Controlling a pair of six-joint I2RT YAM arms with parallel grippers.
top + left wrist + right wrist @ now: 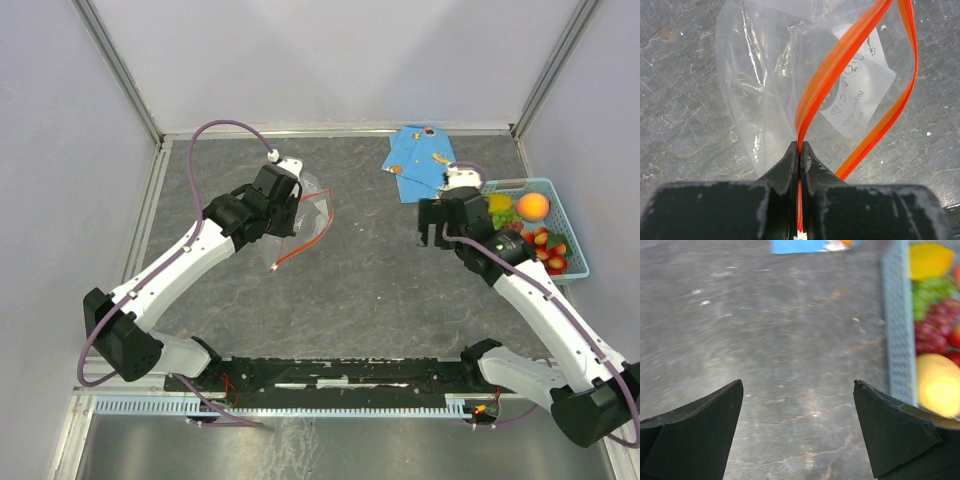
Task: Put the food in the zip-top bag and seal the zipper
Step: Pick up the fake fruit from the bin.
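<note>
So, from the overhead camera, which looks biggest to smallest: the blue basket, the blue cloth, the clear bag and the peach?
1. light-blue basket
2 and 3. blue patterned cloth and zip-top bag: they look alike in size; the bag is crinkled and partly hidden, so I can't rank them.
4. peach

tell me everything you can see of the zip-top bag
The zip-top bag is clear, crinkly plastic with streaks of glare, and a white printed label shows through it. An orange-red zipper strip runs along its mouth, which gapes open in a loop. One side of the strip is pinched in the shut left gripper; the other curves away free. The bag looks empty otherwise. It is over the grey table, left of centre.
</note>
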